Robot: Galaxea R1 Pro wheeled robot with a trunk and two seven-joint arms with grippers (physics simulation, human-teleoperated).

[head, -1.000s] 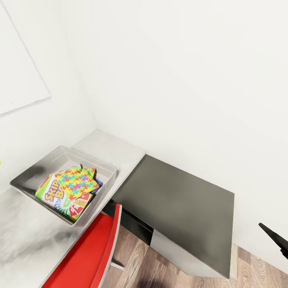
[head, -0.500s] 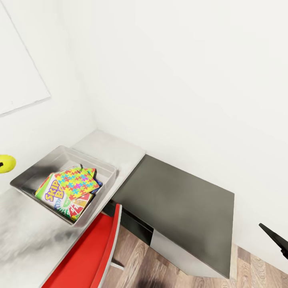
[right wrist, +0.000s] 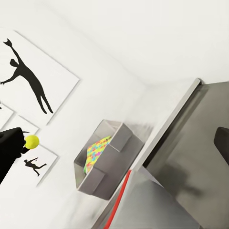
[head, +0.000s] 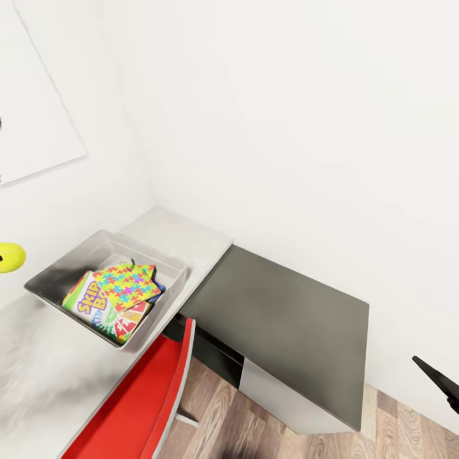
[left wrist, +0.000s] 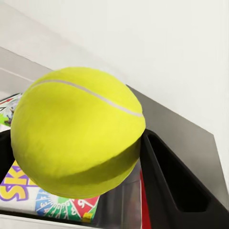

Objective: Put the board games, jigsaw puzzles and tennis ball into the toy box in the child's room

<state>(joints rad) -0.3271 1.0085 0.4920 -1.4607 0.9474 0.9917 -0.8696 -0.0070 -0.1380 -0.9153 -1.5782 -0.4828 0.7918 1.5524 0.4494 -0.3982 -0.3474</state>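
The yellow-green tennis ball (left wrist: 78,131) is held between the black fingers (left wrist: 176,186) of my left gripper (right wrist: 21,144), which is shut on it. In the head view the ball (head: 9,257) hangs at the left edge, above the table (head: 38,363) and left of the grey toy box (head: 173,271). Inside the box lie the SKIP-BO board game (head: 88,301) and a bright jigsaw puzzle (head: 127,285) on top of other boxes. From the right wrist view, the ball (right wrist: 32,140) is up and to the side of the toy box (right wrist: 107,160). One dark fingertip of my right gripper (head: 440,379) shows low at the right.
A red chair (head: 140,401) stands tucked against the table's front edge. Right of the table is a lower dark olive-grey cabinet (head: 280,319) with white sides, on a wood-plank floor (head: 210,414). White walls close in behind, with silhouette pictures (right wrist: 28,81).
The tennis ball, in my left gripper, has come into the head view from the left edge. The head camera has shifted slightly. The right gripper has not moved.
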